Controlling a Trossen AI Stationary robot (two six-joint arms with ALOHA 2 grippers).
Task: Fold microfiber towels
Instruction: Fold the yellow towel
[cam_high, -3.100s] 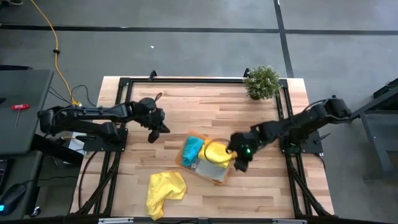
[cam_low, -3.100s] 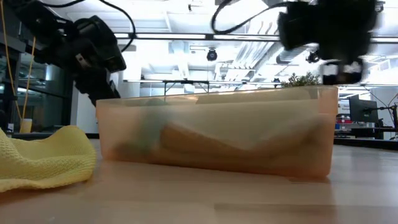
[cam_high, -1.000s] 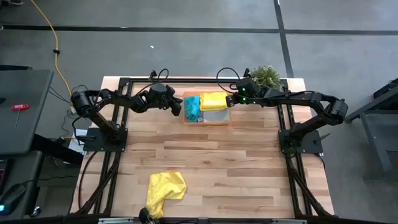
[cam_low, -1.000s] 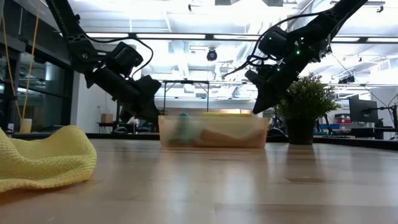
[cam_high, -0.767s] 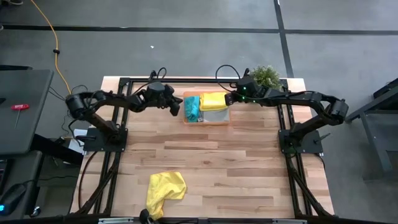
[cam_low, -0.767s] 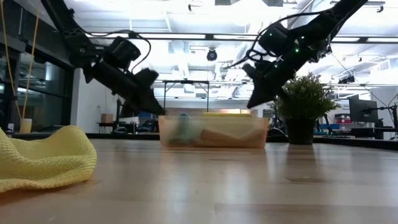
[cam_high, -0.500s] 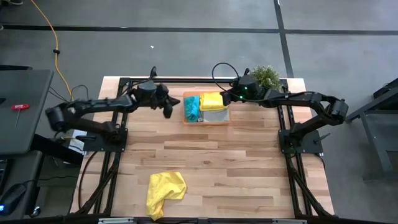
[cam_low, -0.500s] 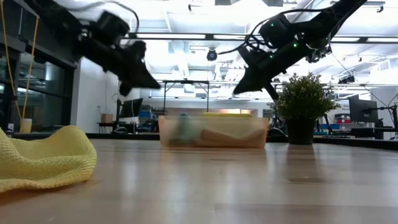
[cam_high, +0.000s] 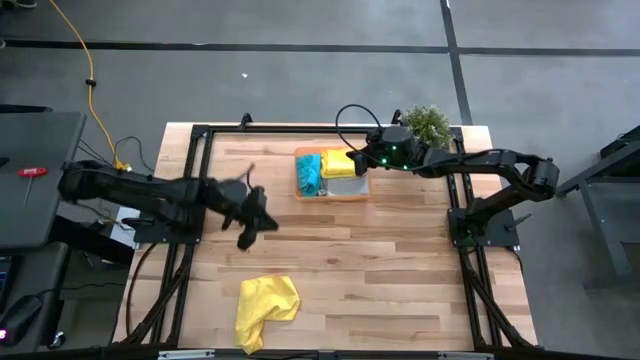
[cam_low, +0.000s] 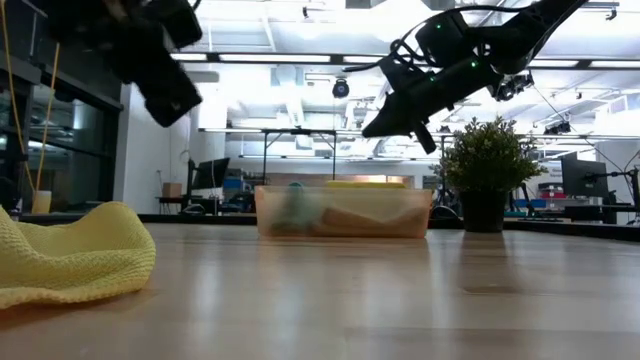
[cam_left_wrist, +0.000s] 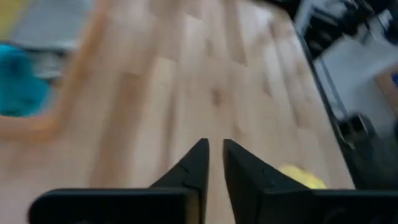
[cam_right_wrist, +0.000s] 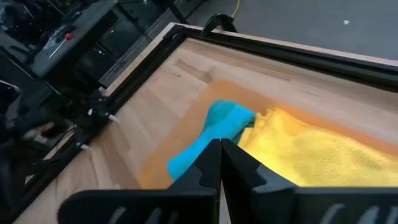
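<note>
1. While the tray (cam_high: 334, 190) sits at the far middle of the table (cam_high: 400, 270), a yellow towel (cam_high: 342, 162), a teal-blue towel (cam_high: 308, 173) and a grey towel (cam_high: 342, 184) lie inside it; from table height the tray (cam_low: 344, 212) shows as a translucent orange box with its contents blurred.
2. Right gripper (cam_high: 360, 159): held above the tray's far right corner, over the yellow towel, fingers pressed together with nothing between them. Its wrist camera looks down past the closed fingers (cam_right_wrist: 214, 163) onto the teal-blue towel (cam_right_wrist: 214, 134) and the yellow towel (cam_right_wrist: 311, 155).
3. Left gripper (cam_high: 256, 222): over bare wood left of centre, well apart from the tray, carrying nothing. In its wrist view the fingers (cam_left_wrist: 198, 165) stand a narrow slit apart above the boards.
4. Second yellow towel (cam_high: 264, 308): crumpled near the front edge of the table, left of centre, touching neither arm; it fills the near left corner of the table-level view (cam_low: 70, 255).
5. Potted plant (cam_high: 426, 124): at the far right corner of the table, just beside the right arm.
</note>
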